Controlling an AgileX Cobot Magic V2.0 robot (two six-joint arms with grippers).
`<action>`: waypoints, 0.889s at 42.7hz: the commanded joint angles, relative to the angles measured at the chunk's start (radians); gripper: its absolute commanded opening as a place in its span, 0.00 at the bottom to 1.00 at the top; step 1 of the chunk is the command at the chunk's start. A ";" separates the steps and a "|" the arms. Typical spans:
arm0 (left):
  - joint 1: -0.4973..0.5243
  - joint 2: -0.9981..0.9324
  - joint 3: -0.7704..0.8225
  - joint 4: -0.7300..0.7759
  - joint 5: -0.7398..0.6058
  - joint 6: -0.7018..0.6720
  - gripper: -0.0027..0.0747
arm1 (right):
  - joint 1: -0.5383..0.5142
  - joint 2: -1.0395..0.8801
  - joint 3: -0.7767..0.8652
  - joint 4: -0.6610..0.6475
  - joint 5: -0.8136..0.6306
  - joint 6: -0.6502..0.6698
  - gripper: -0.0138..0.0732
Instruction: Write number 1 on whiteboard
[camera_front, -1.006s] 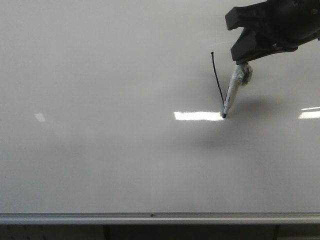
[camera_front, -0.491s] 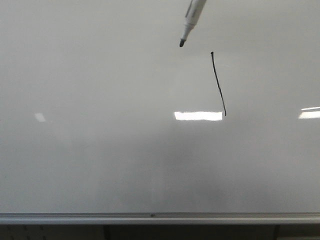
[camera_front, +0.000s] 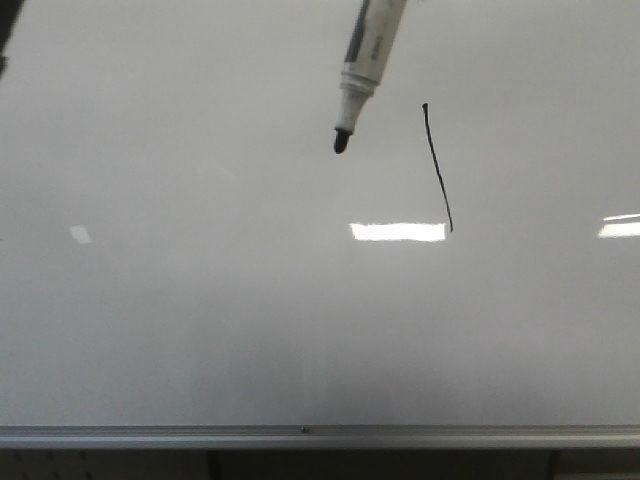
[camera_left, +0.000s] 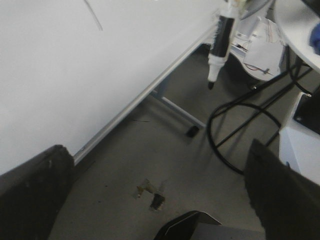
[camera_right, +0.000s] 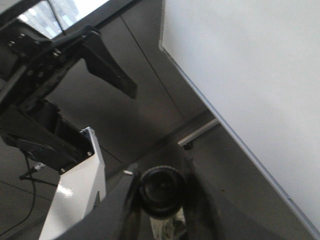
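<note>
Between right end effector (camera_right: 162, 200) fingers: marker (camera_front: 367, 62).

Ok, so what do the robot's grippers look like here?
The left gripper has two broad, blunt, matte black fingers with slightly worn edges. The right gripper has dark, smooth, curved fingers. No cables or markings show on either.

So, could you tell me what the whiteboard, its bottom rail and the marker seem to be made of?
The whiteboard looks like a glossy coated panel, since it mirrors bright ceiling lights. Its bottom rail appears to be brushed silver metal, probably aluminium, with a dull sheen. The marker looks like smooth white and dark plastic, with a black, likely felt, tip.
</note>
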 joint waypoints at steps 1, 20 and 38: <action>-0.067 0.070 -0.076 -0.082 -0.013 0.062 0.90 | -0.001 -0.020 -0.033 0.136 0.048 -0.045 0.09; -0.272 0.327 -0.277 -0.121 -0.034 0.086 0.90 | -0.001 -0.020 -0.033 0.182 0.107 -0.067 0.09; -0.272 0.380 -0.324 -0.173 -0.027 0.088 0.50 | -0.001 -0.020 -0.033 0.182 0.107 -0.073 0.09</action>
